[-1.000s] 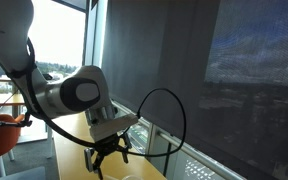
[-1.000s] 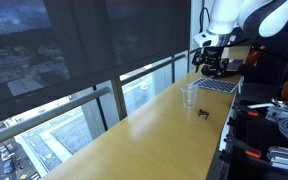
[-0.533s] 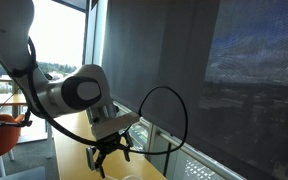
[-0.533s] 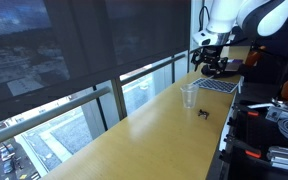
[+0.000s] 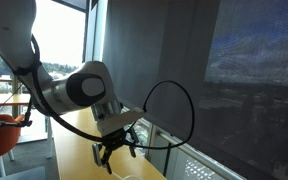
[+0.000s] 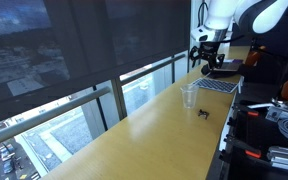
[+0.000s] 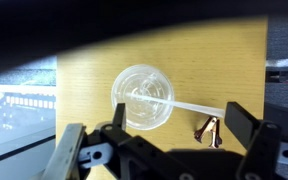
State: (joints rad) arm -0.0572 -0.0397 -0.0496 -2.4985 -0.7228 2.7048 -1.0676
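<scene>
In the wrist view a clear plastic cup (image 7: 144, 97) stands on the wooden table (image 7: 84, 85), seen from above. A clear straw (image 7: 189, 105) sticks out of it toward the right. A small dark staple remover (image 7: 210, 130) lies by the straw's tip. My gripper (image 7: 179, 122) hangs open above them, its fingers on either side of the straw and staple remover, holding nothing. In an exterior view the gripper (image 6: 208, 64) hovers well above the cup (image 6: 189, 97) and staple remover. In an exterior view the gripper (image 5: 115, 150) points down at the table.
A black-and-white checkered board (image 6: 219, 85) lies on the long wooden table (image 6: 134, 140) beyond the cup. Dark window blinds (image 6: 74, 40) and a railing run along the table's far side. Shelves with cables (image 6: 274, 125) stand at its near end. A black cable (image 5: 174, 110) loops off the arm.
The arm has shifted a little, carrying the open gripper sideways toward the spot above the cup. Cup and staple remover have not moved.
</scene>
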